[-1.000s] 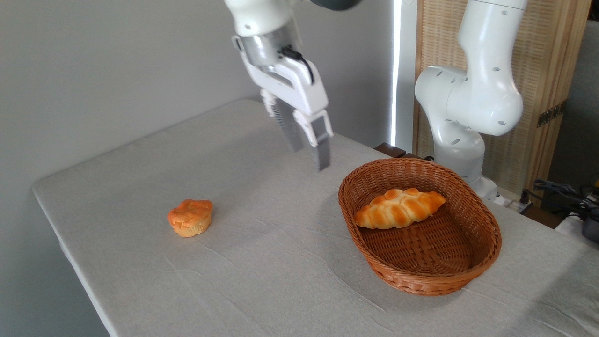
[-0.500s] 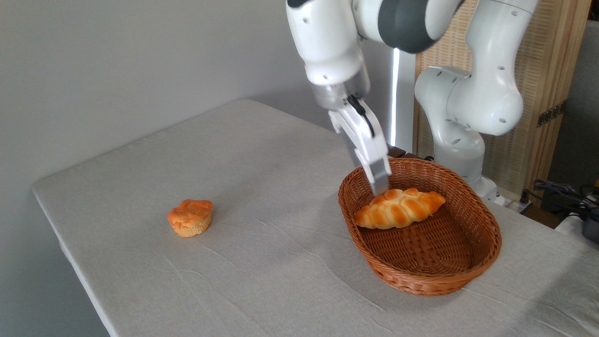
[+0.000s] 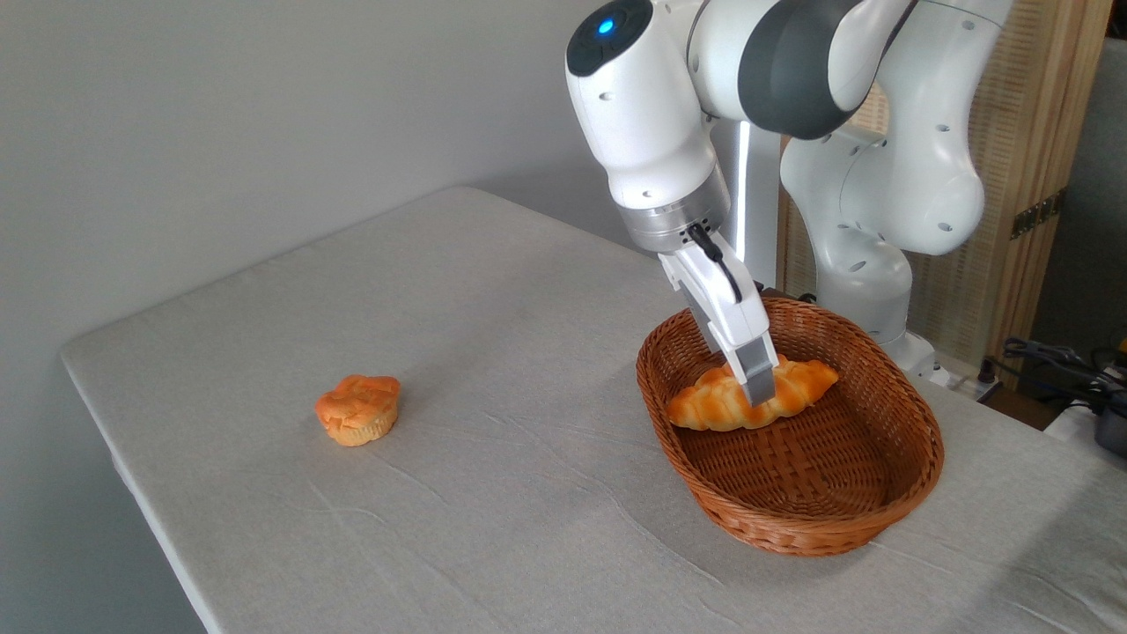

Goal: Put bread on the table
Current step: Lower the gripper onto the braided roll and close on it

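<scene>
From the fixed camera, right of centre: my gripper (image 3: 759, 387) reaches down into the wicker basket (image 3: 792, 519), its near finger crossing the middle of the bread (image 3: 718, 407), which lies inside the basket, not yet on the table (image 3: 493, 370). I judge I straddle the loaf's middle for balance; whether I'm pinching it I cannot tell. The muffin (image 3: 357, 409) sits mid-left. No readable writing anywhere.

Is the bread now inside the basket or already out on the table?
Inside. The bread lies on the woven floor of the basket, below its rim, with the gripper down at its middle.
</scene>
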